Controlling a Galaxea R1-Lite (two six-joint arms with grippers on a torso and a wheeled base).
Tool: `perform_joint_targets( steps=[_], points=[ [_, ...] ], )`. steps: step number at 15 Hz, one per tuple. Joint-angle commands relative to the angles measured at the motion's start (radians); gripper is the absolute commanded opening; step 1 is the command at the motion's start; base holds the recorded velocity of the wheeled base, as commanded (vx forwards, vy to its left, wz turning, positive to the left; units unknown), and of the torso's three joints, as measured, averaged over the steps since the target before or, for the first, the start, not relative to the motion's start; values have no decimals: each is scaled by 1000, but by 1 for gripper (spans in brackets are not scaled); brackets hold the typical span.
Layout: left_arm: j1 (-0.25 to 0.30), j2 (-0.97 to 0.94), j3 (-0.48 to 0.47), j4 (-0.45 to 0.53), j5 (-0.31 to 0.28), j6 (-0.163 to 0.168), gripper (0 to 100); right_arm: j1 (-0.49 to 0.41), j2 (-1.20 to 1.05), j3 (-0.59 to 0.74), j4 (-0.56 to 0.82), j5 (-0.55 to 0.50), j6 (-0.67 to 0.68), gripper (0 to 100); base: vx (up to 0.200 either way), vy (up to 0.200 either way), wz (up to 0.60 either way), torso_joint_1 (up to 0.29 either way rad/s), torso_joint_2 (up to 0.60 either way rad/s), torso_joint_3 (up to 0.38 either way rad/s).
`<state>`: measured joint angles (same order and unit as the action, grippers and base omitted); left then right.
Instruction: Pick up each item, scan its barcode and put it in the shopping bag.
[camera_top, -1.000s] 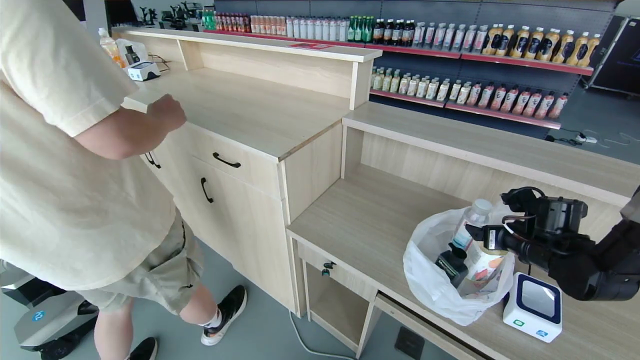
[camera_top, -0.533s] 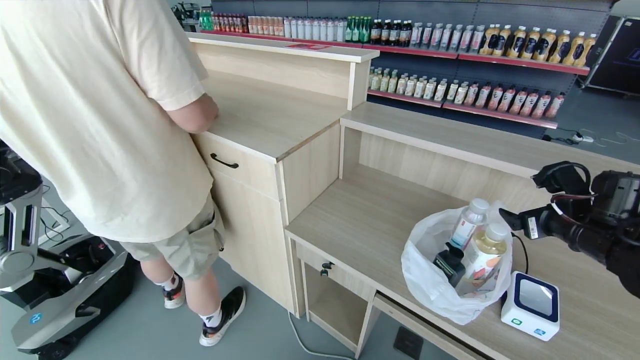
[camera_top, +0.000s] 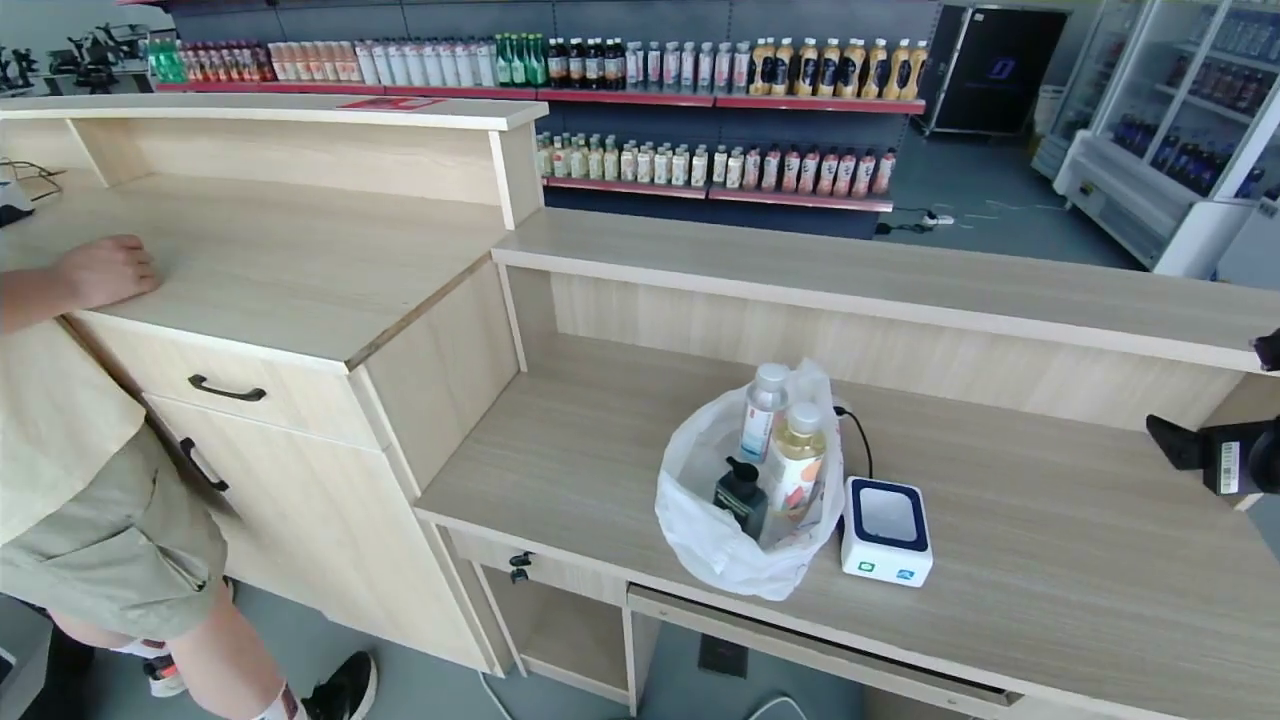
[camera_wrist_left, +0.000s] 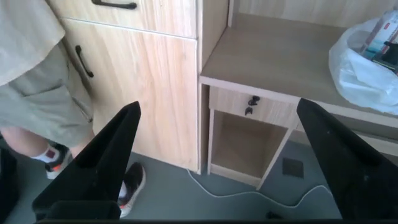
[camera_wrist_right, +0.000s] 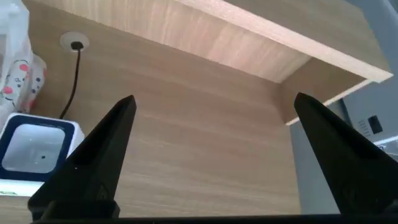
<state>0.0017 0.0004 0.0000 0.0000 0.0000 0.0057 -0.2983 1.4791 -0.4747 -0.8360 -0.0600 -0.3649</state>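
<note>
A white plastic shopping bag (camera_top: 705, 520) stands on the low wooden counter (camera_top: 1050, 540). Upright in it are a clear bottle with a white cap (camera_top: 764, 415), a yellow drink bottle (camera_top: 798, 460) and a black pump bottle (camera_top: 741, 495). A white scanner (camera_top: 886, 530) with a dark-framed window sits touching the bag's right side. My right gripper (camera_top: 1178, 446) hovers far to the right of the scanner; the right wrist view shows the right gripper (camera_wrist_right: 214, 99) open and empty over bare counter, with the scanner (camera_wrist_right: 34, 146) off to one side. My left gripper (camera_wrist_left: 219, 106) is open over the floor, short of the counter's front.
A taller counter with drawers (camera_top: 270, 280) stands to the left. A raised ledge (camera_top: 900, 280) runs behind the low counter. Below and to the left of the bag is a keyed drawer (camera_top: 520, 565). The scanner's cable (camera_top: 860, 440) leads back to a hole. Shelves of bottles (camera_top: 700, 160) line the far wall.
The head camera has swung right. My right gripper drew back to the right, away from bag and scanner.
</note>
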Motion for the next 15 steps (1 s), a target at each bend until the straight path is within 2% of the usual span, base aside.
perform_joint_targets(
  steps=[1, 3, 5, 7, 8, 9, 11, 12, 15],
  points=[
    [0, 0, 0, 0, 0, 0, 100, -8, -168, 80, 86, -1, 44, 100, 0, 0, -600, 2, 2, 2],
    [0, 0, 0, 0, 0, 0, 100, 28, -281, 130, 187, -14, 100, 100, 0, 0, -600, 2, 0, 5],
    [0, 0, 0, 0, 0, 0, 100, 30, -376, 240, 190, -7, 218, 100, 0, 0, 0, 0, 0, 0],
    [0, 0, 0, 0, 0, 0, 100, 44, -504, 389, 167, -7, 259, 100, 0, 0, 0, 0, 0, 0],
    [0, 0, 0, 0, 0, 0, 100, 87, -573, 462, 156, -7, 262, 100, 0, 0, 0, 0, 0, 0],
    [0, 0, 0, 0, 0, 0, 100, 146, -677, 475, 187, -15, 267, 100, 0, 0, 0, 0, 0, 0],
    [0, 0, 0, 0, 0, 0, 100, 197, -867, 475, 347, -17, 281, 100, 0, 0, 0, 0, 0, 0],
    [0, 0, 0, 0, 0, 0, 100, 199, -873, 475, 353, -17, 281, 100, 0, 0, 0, 0, 0, 0],
    [0, 0, 0, 0, 0, 0, 100, 211, -1271, 475, 726, -12, 285, 100, 0, 0, 0, 0, 0, 0]
  ],
)
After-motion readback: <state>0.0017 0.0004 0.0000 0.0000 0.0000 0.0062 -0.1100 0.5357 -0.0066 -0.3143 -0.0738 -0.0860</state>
